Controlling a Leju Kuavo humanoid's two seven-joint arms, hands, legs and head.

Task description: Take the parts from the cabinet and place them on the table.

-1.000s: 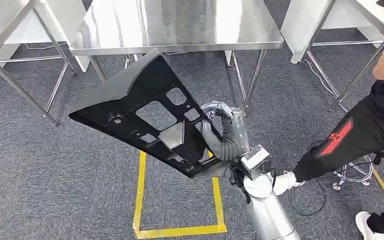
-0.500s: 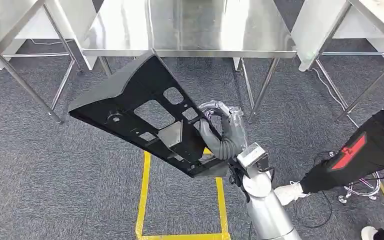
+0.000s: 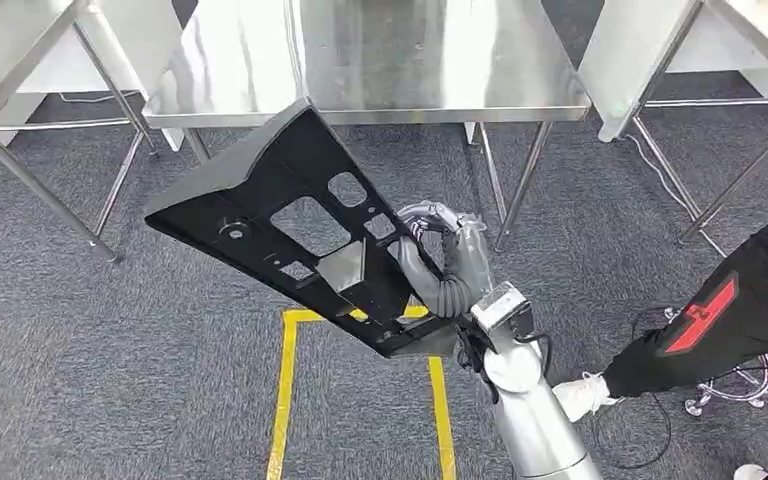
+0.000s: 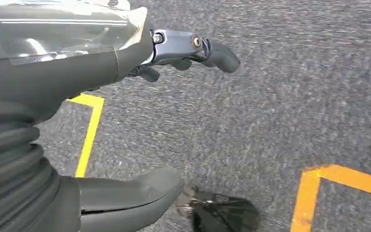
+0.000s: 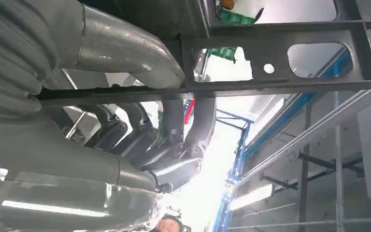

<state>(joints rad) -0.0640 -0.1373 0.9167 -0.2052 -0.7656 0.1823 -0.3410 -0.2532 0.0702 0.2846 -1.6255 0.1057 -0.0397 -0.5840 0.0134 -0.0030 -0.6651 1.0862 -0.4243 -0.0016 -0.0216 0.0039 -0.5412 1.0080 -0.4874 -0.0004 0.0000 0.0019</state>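
gripping the black panel (image 3: 295,215) by its near edge, the right hand (image 3: 442,262) has thumb and fingers wrapped through the frame and holds it tilted in the air, above the grey carpet (image 3: 110,380) and just short of the steel table (image 3: 360,60). the left hand (image 4: 125,125) hangs over the carpet, fingers apart, holding nothing. a person's leg (image 3: 705,325) stands off to the right.
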